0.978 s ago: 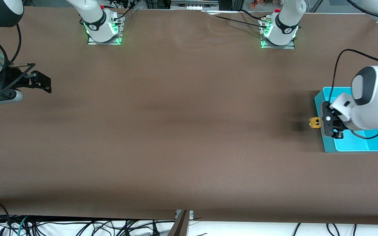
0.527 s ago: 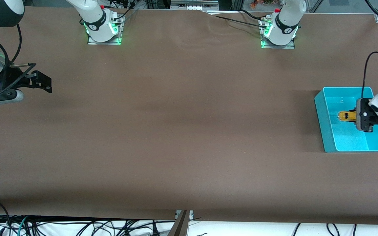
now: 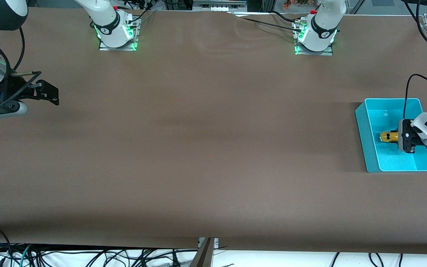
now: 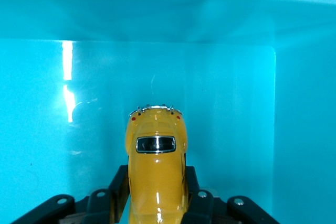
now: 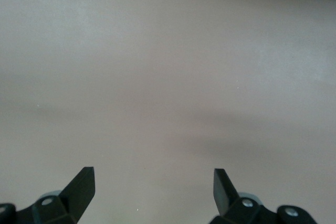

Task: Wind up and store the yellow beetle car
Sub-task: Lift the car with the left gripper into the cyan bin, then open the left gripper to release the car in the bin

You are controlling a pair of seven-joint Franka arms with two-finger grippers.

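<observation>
The yellow beetle car (image 3: 388, 136) is held in my left gripper (image 3: 396, 137), low inside the teal bin (image 3: 363, 138). In the left wrist view the car (image 4: 156, 161) sits between the two black fingers (image 4: 118, 190), rear window up, and points at the bin's wall (image 4: 210, 19). The left gripper (image 4: 156, 190) is starting to open at the car's sides. I cannot tell whether the wheels touch the bin's floor. My right gripper (image 3: 51, 94) waits open and empty over the table at the right arm's end. It is also in the right wrist view (image 5: 154, 182).
The brown table cover (image 3: 206, 148) is bare between the two arms. The bin stands near the table's edge at the left arm's end. Cables (image 3: 87, 256) lie below the table's front edge.
My left gripper has carried the car from beside the bin's outer wall to over the bin and then lowered it inside. The right arm has not moved.
</observation>
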